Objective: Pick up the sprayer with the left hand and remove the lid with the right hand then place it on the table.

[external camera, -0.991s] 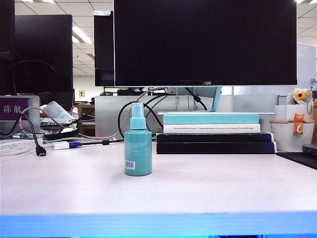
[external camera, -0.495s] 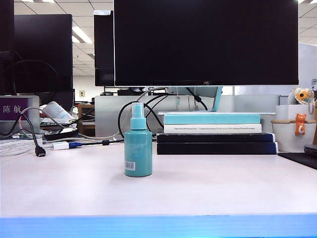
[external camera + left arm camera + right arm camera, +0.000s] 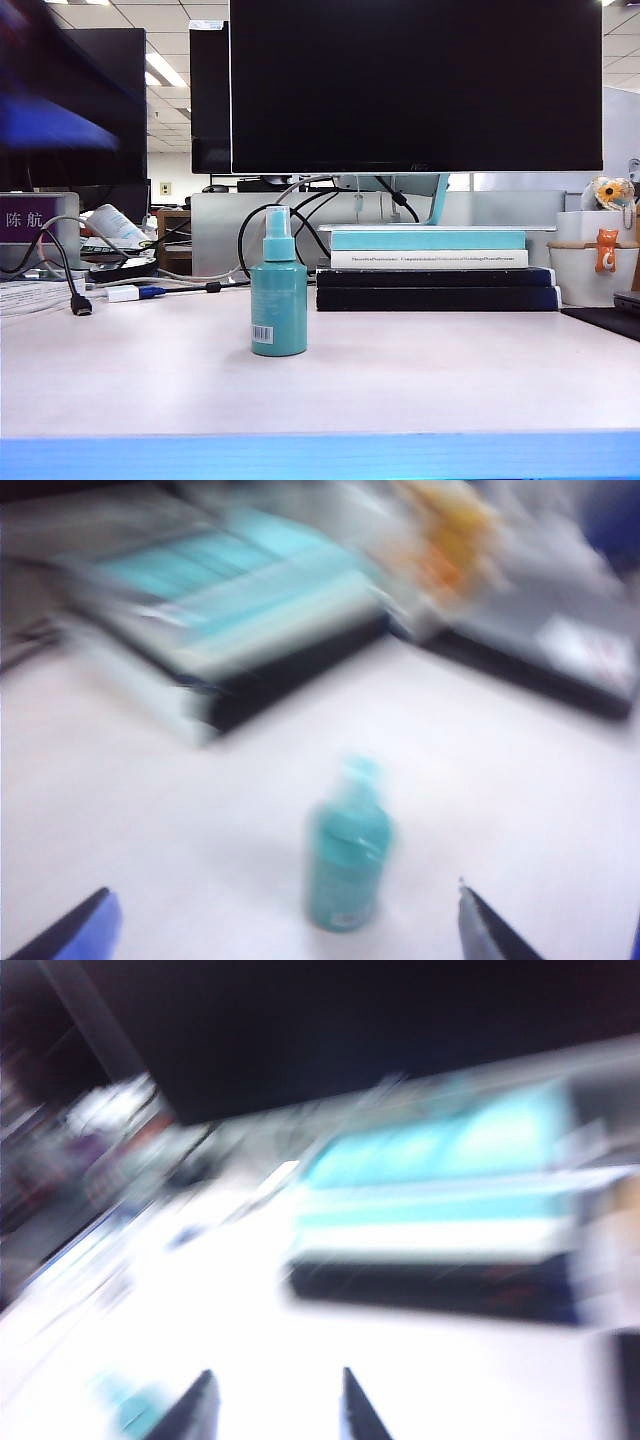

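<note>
Exterior view: the sprayer (image 3: 278, 295) stands upright on the table (image 3: 420, 380), left of centre, well back from the light front edge.
Sprayer, detail: teal cylinder, white barcode label low on its front, narrow nozzle top.
Lid: the lid (image 3: 277, 222) sits on the nozzle, clear and pale, still on the bottle.
Behind the sprayer: a large black monitor (image 3: 415, 85); black cables (image 3: 255, 225) loop down beside its stand.
Right of the sprayer: a stack of books (image 3: 432, 268), teal one on top, white next, two dark ones beneath; near the bottle but apart from it.
Far right: a white pot (image 3: 592, 270) with a small orange cat figure on its front.
Far left: a purple sign (image 3: 27, 218), a cable plug (image 3: 82, 305) lying on the table.
Upper left corner: a dark and blue smear, motion-blurred; it cannot be made out further.
Left wrist view: heavily blurred. The left gripper (image 3: 285, 925) hangs above the table with the sprayer (image 3: 347, 855) standing between its two fingertips (image 3: 75, 930), clear of both.
Left gripper, state: jaws spread wide, nothing in them.
Left wrist view, background: the book stack (image 3: 230, 610) lies beyond the bottle.
Right wrist view: heavily blurred. The right gripper (image 3: 275, 1405) shows two dark fingertips (image 3: 192, 1410) with a gap between them.
Right gripper, state: jaws parted, grasping nothing.
Right wrist view, contents: the book stack (image 3: 440, 1200) ahead; a teal smudge near one fingertip, too blurred to name.
</note>
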{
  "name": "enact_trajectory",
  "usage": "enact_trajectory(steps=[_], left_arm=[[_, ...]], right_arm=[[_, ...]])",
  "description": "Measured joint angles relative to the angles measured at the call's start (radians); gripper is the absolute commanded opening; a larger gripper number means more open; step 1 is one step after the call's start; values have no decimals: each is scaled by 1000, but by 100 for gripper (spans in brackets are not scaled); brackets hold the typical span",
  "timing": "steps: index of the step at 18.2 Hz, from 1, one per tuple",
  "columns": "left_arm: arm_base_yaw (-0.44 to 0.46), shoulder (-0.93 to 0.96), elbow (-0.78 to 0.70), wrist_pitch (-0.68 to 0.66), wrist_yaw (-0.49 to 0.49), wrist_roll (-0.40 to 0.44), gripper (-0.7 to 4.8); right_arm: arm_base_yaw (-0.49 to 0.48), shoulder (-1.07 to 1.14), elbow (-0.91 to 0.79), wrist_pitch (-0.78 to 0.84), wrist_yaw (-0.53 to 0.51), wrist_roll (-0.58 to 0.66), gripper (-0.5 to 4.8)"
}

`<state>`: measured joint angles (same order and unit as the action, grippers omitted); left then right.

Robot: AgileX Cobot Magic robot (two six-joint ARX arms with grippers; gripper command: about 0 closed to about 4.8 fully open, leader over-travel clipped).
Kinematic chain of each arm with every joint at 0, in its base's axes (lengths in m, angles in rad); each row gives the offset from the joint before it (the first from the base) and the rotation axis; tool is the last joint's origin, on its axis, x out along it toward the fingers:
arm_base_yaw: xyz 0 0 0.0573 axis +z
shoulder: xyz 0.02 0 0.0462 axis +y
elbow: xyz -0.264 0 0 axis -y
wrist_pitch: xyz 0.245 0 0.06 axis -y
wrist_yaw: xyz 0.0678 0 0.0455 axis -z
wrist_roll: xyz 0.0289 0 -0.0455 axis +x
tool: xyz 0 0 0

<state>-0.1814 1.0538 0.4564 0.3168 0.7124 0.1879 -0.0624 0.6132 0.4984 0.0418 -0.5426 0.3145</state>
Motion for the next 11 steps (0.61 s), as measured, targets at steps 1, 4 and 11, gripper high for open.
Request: enact_trajectory(steps=[1,4,11], left_arm=[[-81,84,3,30,-54,127,479],[-133,297,0,58,-126,266,479],[-135,545,27,395,23,230,479]], right_arm=[[1,108,49,13,-69,0,355],[-1,296,98,92,-211,-1,380],[-1,457,135,146,-299,-11,379]])
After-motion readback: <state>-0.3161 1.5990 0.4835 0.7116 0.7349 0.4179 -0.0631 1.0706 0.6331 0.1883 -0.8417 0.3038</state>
